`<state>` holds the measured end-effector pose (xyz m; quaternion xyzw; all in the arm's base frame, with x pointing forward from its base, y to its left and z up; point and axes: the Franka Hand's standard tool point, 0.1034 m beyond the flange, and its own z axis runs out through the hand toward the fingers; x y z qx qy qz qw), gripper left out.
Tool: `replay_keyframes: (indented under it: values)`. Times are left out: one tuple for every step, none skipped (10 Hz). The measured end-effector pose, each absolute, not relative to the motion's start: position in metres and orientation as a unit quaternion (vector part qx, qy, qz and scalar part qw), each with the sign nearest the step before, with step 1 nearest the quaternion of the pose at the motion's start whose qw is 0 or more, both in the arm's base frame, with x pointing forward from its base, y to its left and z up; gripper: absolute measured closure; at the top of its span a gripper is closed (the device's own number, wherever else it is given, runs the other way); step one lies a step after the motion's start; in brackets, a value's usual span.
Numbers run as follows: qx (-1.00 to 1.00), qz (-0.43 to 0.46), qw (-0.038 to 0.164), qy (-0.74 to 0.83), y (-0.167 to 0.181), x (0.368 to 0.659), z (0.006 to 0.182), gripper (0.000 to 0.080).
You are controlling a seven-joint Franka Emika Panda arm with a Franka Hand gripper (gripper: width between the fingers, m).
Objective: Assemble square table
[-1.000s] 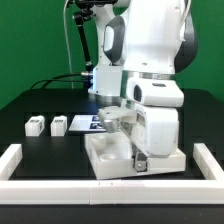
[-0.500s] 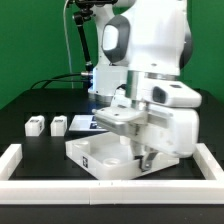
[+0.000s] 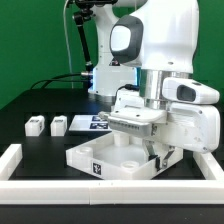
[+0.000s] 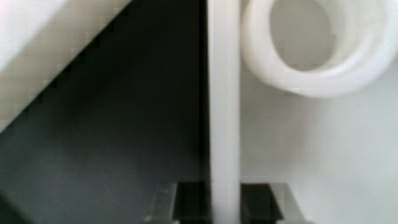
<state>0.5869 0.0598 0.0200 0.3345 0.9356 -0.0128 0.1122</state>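
Nearest the exterior camera we see the low white border wall (image 3: 60, 187) edging the black table (image 3: 40, 100). Just behind it lies the square slab (image 3: 110, 158) of the square table, ribbed side up, with one corner and its black-white tag (image 3: 97, 168) turned toward the camera. The gripper (image 3: 161, 157) reaches down onto the slab at the exterior view's right. In the wrist view the gripper (image 4: 222, 203) straddles a raised rib (image 4: 221, 100) beside a round corner socket (image 4: 311, 50), and the two dark fingers (image 4: 180, 203) press against either face of that rib, clamped on it. Farther back, toward the exterior view's left, two short white legs (image 3: 35, 126) (image 3: 58, 125) lie side by side, well apart from the slab. Just beside them lies the marker board (image 3: 88, 124), partly hidden by the white arm (image 3: 165, 40).
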Motion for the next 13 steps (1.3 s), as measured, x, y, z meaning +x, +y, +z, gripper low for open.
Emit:
replay_keyframes:
  values:
    - [0.29,-0.021,0.114,0.95,0.058,0.586,0.02,0.0736]
    - [0.237,-0.033,0.11,0.965,0.065,0.586,0.02,0.0736]
    - [0.193,-0.043,0.1,0.975,0.082,0.585,0.021,0.0736]
    - [0.149,-0.05,0.087,0.984,0.1,0.584,0.024,0.0736]
    - [0.118,-0.049,0.082,0.988,0.105,0.583,0.024,0.0736]
    - [0.087,-0.056,0.08,0.991,0.098,0.581,0.022,0.0736]
    - [0.059,-0.062,0.08,0.993,0.096,0.581,0.021,0.0736]
    - [0.047,-0.065,0.079,0.994,0.095,0.58,0.02,0.0736]
    - [0.009,-0.07,0.077,0.994,0.093,0.58,0.019,0.0736]
    - [-0.023,-0.076,0.076,0.994,0.091,0.58,0.018,0.0736]
    - [-0.036,-0.081,0.069,0.994,0.089,0.577,0.016,0.0735]
    - [-0.031,-0.088,0.061,0.994,0.097,0.577,0.017,0.0735]
    - [-0.03,-0.092,0.054,0.994,0.104,0.581,0.019,0.0735]
